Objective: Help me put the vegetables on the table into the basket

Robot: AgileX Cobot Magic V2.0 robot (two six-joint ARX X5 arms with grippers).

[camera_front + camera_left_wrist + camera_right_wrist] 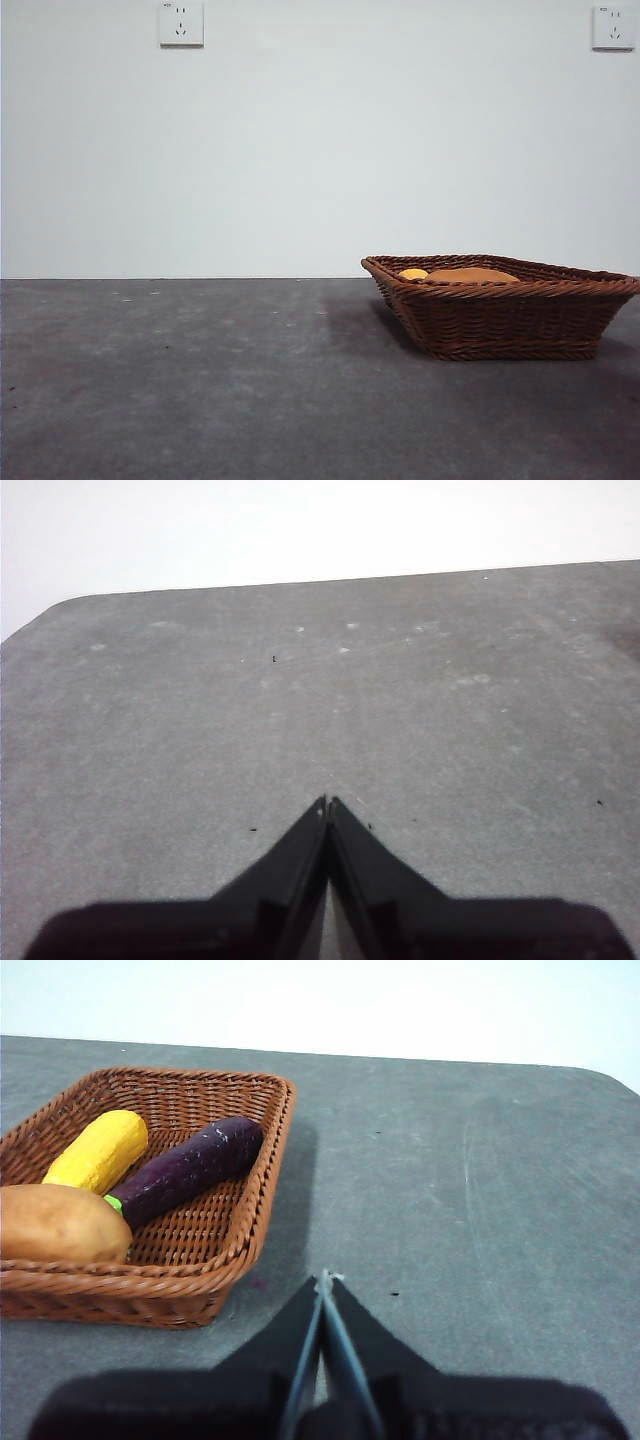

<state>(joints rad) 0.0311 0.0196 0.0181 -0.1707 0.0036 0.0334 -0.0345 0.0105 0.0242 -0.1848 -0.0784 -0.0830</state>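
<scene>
Left gripper (328, 802) up over bare table (300, 710), jaws pressed tight together, holding nothing; right gripper (325, 1278) up over the table just beside the basket (250, 1220), jaws pinched tight too, holding nothing; inside the basket, big brown potato (55, 1222), yellow piece (97, 1150) and purple eggplant (190, 1168) lying side by side; two white wall sockets (181, 23) high on the wall; no words to read.
</scene>
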